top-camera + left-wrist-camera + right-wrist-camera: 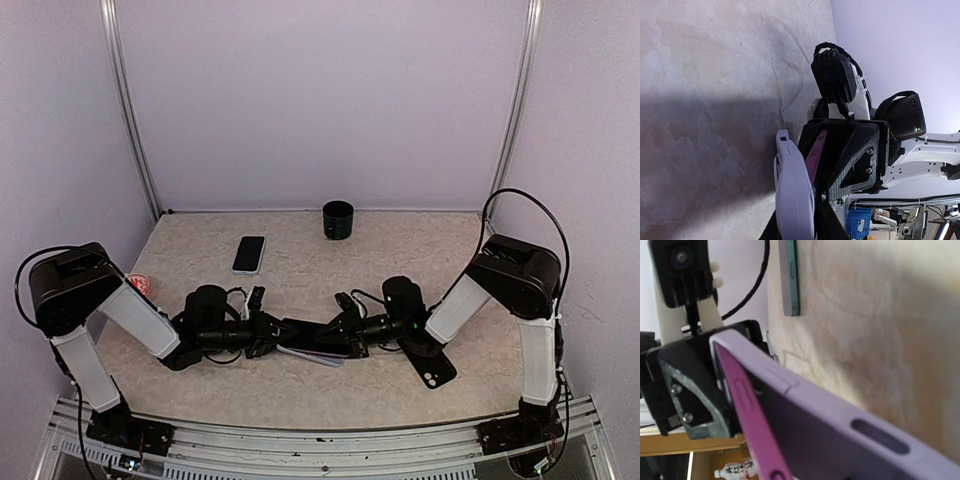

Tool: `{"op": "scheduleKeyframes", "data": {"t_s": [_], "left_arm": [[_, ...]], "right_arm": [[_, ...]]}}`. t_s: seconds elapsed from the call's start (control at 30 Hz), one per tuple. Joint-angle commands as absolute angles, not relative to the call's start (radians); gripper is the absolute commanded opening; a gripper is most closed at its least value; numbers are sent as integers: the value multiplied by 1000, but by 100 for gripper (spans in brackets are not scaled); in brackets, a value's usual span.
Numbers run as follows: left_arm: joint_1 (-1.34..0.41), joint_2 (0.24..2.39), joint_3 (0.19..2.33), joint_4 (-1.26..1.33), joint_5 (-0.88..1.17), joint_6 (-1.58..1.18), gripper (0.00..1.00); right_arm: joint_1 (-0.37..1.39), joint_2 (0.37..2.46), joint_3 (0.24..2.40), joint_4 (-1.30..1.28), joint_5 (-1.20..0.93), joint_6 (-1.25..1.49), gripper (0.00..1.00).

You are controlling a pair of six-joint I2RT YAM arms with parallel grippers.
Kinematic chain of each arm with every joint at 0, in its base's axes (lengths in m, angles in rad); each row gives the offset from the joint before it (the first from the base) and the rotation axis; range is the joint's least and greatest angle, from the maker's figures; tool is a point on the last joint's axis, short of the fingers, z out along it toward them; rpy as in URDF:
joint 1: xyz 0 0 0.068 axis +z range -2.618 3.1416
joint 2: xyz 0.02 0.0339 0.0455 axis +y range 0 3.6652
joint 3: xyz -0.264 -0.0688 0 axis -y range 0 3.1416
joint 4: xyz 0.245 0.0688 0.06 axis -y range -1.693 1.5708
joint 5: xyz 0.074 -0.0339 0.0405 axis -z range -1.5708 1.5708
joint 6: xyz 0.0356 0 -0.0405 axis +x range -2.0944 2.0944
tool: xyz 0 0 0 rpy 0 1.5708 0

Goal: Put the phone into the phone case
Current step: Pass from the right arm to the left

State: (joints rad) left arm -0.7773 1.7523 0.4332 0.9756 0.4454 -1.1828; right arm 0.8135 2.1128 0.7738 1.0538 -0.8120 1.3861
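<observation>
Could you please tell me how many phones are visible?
3: teal phone rear left; black phone, possibly a case, under the right arm; pink phone with the lavender case, centre.

Both arms are a two-tone build: the left arm [130,315] and right arm [455,308] each have smooth white links set between chunky black joint housings, rounded at the shoulders. Thin black cables [512,190] loop out from the shoulder blocks. A small green light [413,324] glows on the right forearm. Up close, the right wrist's angular black housing [855,150] shows two bright screws, with a ribbed black camera [832,75] mounted above it
</observation>
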Motion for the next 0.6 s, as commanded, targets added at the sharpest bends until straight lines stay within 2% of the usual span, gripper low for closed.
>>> {"op": "scheduleKeyframes", "data": {"t_s": [0.0,0.13,0.27,0.33,0.4,0.43,0.57], "left_arm": [[-781,1711,438,1076,501,-1164,8],[-767,1695,429,1069,502,-1164,2],[-747,1669,418,1061,502,-1162,0],[-741,1657,415,1054,503,-1159,0],[-738,1646,413,1045,503,-1153,0],[-738,1640,413,1041,502,-1151,0],[-734,1631,412,1035,503,-1149,0]], "right_arm": [[825,2058,813,862,-779,1307,39],[821,2028,812,785,-771,1264,42],[818,2014,798,778,-774,1256,44],[816,2005,792,781,-777,1255,54],[815,1996,789,778,-776,1251,57],[814,1992,787,777,-777,1249,62],[812,1972,786,766,-783,1236,65]]}}
